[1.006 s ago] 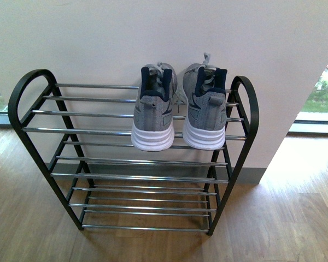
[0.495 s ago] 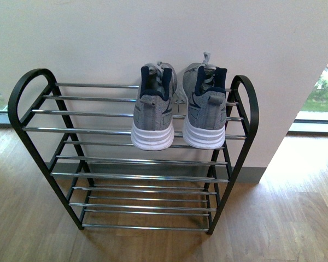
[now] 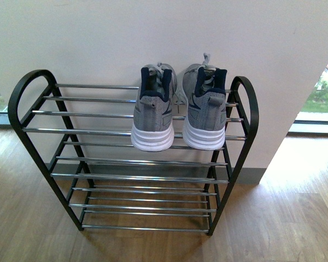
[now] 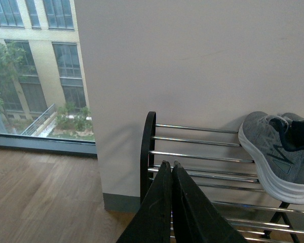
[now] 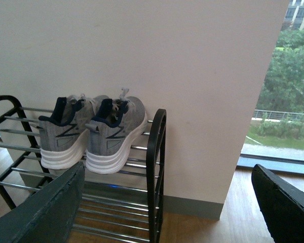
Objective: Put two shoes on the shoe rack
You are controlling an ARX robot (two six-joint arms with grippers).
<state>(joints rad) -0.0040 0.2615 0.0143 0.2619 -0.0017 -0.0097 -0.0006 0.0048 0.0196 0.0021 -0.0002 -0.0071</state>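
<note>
Sneakers in grey knit, both of the pair, rest on the top tier of the shoe rack, crowded toward its 3 o'clock end in my front view. The 9 o'clock half of that tier is bare chrome bars. The 9 o'clock shoe and the 3 o'clock shoe stand side by side with a thin gap between their heels. Toes point to 12 o'clock at the pale wall. Their navy-lined collars and thick white soles face 6 o'clock, and the heels jut past the front bar. The 3 o'clock shoe sits just beside the rack's rounded black end frame. The three lower tiers carry nothing that I can see.

The rack stands on a wooden floor against the wall, with a window off at 3 o'clock.

My left gripper hangs in the air with its two dark fingers pressed together and nothing between them, well apart from the shoes. My right gripper has its fingers spread wide and holds nothing, with the rack's end frame and both shoes seen in the gap.
</note>
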